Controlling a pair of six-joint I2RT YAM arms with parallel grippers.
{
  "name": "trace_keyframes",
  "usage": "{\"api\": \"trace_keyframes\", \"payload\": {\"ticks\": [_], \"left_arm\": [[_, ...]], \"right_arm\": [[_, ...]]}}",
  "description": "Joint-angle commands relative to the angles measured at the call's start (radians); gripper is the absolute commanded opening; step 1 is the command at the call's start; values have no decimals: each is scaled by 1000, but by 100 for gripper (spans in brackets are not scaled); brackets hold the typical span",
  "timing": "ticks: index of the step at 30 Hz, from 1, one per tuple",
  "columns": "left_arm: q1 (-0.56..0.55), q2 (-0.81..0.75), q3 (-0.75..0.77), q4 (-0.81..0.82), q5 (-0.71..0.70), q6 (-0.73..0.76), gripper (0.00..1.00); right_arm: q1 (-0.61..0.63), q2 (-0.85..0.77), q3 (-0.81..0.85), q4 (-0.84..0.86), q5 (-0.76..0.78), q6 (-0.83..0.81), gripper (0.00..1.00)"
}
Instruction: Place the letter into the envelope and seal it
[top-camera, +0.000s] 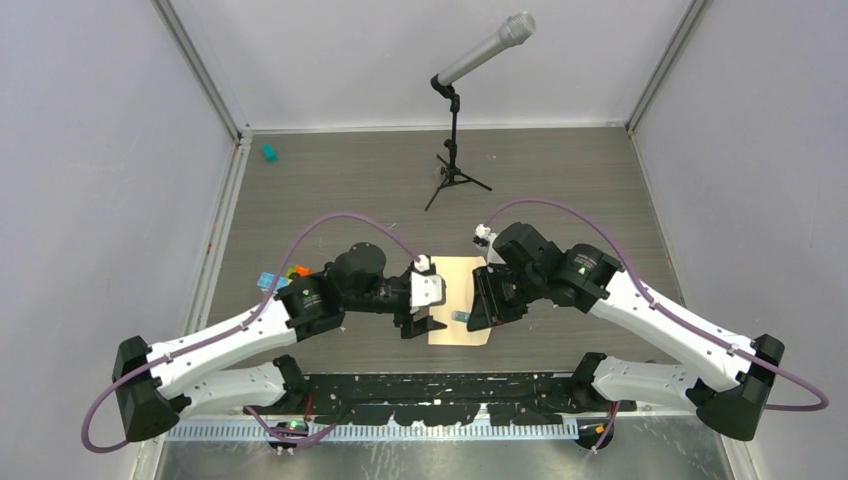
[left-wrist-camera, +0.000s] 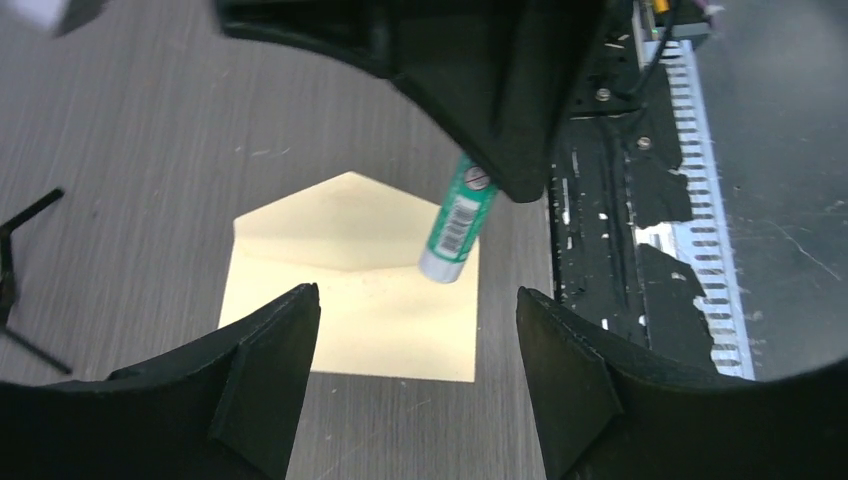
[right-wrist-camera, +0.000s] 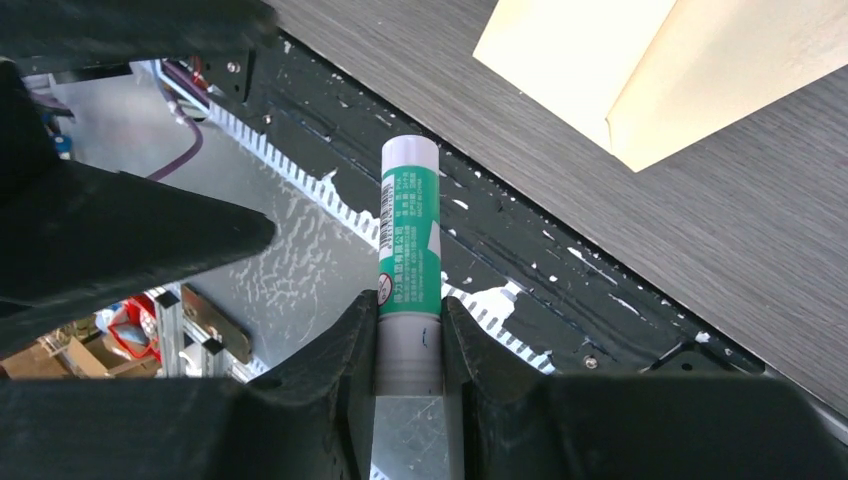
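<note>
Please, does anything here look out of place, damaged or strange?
Nothing looks spilled or damaged. The tan paper envelope lies flat with its flap open, and the right tool grips a green-and-white glue stick. One stray thing: a small teal object lies alone near the far left wall.

The glue stick (right-wrist-camera: 410, 240) bears a barcode and a prohibition sign.

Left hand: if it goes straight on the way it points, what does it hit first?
Probably the envelope, lying flap-open dead ahead of the left hand. The glue stick in the right hand sits off to one side; depth unclear.
</note>
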Motion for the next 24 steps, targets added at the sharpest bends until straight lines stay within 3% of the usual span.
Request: {"api": "trace_keyframes", "payload": {"ticks": [1,14,24], "left_arm": [[-42,33,3,64,71,74,73],[-69,162,-7,250,147,-1,63],[-85,179,-28,313,154,-33,46]], "right_arm": [[-2,-6,65,-35,-58,-36,1],[-2,-10,90,-13,-95,-9,1],[-2,-13,91,-5,-96,0,1]]}}
